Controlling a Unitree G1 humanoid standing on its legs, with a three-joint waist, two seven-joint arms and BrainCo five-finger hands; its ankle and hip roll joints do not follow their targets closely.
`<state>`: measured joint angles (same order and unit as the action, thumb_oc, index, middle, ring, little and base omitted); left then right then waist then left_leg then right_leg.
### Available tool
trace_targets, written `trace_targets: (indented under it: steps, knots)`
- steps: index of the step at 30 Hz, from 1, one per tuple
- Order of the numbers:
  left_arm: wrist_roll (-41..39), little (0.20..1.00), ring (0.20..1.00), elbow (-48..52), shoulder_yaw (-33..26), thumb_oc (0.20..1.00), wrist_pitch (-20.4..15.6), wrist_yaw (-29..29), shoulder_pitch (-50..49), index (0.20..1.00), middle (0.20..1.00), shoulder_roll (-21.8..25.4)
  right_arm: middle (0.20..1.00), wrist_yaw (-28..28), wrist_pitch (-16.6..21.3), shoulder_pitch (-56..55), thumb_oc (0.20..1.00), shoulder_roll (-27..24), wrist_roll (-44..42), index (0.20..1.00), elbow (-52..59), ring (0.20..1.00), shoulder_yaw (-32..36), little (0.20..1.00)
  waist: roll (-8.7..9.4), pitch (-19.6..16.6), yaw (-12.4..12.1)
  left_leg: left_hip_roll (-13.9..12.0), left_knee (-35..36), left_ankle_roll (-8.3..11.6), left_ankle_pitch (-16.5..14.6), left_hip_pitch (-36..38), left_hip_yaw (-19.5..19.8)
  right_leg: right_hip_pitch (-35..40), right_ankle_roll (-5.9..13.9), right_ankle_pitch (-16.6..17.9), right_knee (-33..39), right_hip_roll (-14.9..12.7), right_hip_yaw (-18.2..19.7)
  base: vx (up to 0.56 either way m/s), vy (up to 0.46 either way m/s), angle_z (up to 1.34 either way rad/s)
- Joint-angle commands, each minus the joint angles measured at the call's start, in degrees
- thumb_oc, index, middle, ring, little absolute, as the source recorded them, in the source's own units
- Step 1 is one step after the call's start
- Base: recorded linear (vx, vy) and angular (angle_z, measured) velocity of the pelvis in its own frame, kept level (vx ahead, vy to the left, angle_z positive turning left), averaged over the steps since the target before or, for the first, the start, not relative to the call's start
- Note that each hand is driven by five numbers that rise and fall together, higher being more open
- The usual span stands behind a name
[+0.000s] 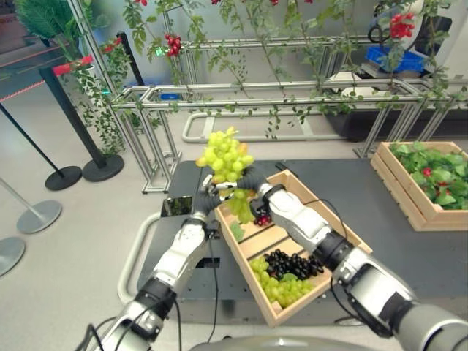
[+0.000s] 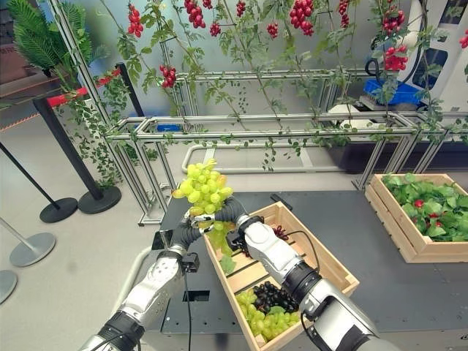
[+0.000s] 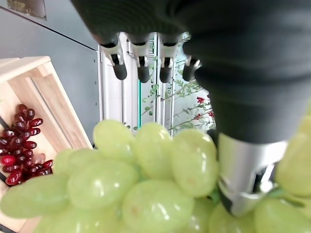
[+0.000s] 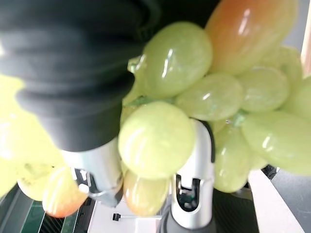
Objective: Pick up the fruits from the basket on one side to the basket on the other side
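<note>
Your right hand (image 1: 252,180) alone clasps the bunch of green grapes (image 1: 224,155), at 11 o'clock above the wooden slatted basket (image 1: 344,235).

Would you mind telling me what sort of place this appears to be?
Probably an indoor demonstration area staged as a fruit farm: metal frames draped with vines and red berry clusters, wooden crates of grapes, and barrier posts with red tape.

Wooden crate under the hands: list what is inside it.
The wooden crate holds dark grapes and green grapes in its near compartment and red grapes farther back. The right hand, left hand and lifted green bunch cover part of the far end.
</note>
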<state>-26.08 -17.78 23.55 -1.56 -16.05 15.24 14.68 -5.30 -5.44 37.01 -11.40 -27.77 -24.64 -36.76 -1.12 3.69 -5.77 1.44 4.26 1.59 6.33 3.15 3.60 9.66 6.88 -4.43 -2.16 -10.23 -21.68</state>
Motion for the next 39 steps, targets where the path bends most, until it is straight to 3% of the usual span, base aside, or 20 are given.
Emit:
trace_targets:
  steps: [1, 11, 21, 31, 39]
  knots:
    - [-0.63, 1.0, 1.0, -2.46, 3.3, 1.0, -3.1, -0.53, 10.44, 1.0, 1.0, -4.11, 0.2, 0.11, 4.16, 9.57, 0.2, 9.62, -4.72, 0.2, 1.43, 0.2, -2.83, 0.2, 2.94, -0.03, -0.31, 0.59, -7.11, 2.02, -11.61, -1.03, 1.66, -0.64, 2.89, 0.52, -1.38, -5.51, -1.02, 0.0, 0.0, 0.0]
    - [-1.66, 1.0, 1.0, -3.48, 1.78, 1.0, -4.26, -7.0, 13.8, 1.0, 1.0, -5.98, 0.2, -2.0, 5.73, 6.32, 0.2, 13.14, -8.65, 0.2, 7.96, 0.2, -5.21, 0.2, 2.79, 0.9, 0.14, 0.36, -7.65, 1.99, -11.68, -1.65, 1.32, -1.95, 2.81, 0.27, -2.19, -5.3, -0.3, -0.01, -0.001, 0.0]
    - [-6.4, 1.0, 1.0, -5.38, 1.12, 1.0, -4.41, -7.0, 19.78, 1.0, 1.0, -5.32, 0.2, -0.56, 4.88, 5.99, 0.2, 13.54, -8.86, 0.2, 8.32, 0.2, -7.78, 0.2, 2.09, 0.29, 1.02, 0.14, -7.48, 2.18, -11.9, -0.88, 1.13, -1.15, 2.84, 0.22, -1.9, -5.31, -0.36, 0.0, 0.0, 0.0]
    - [-3.37, 1.0, 1.0, -7.83, 4.3, 1.0, -2.53, -3.62, 21.91, 1.0, 1.0, -3.9, 0.2, 1.32, 3.79, 11.59, 0.2, 12.84, -6.26, 0.2, 6.01, 0.2, -9.67, 0.2, 2.39, -0.11, 1.0, 0.15, -7.82, 2.2, -12.23, -0.46, 0.92, -0.67, 2.85, 0.31, -1.61, -5.17, -0.22, 0.01, 0.0, 0.0]
    - [-2.02, 1.0, 1.0, -12.54, 3.51, 1.0, -2.39, -7.45, 24.0, 1.0, 1.0, -5.86, 0.2, -1.13, 5.82, 10.95, 0.2, 14.92, -8.32, 0.2, 8.64, 0.2, -8.76, 0.2, 2.5, 0.17, 1.75, 0.13, -8.82, 2.08, -12.78, -0.53, 0.46, -0.93, 2.76, -0.09, -2.24, -5.17, 0.31, 0.01, 0.0, 0.0]
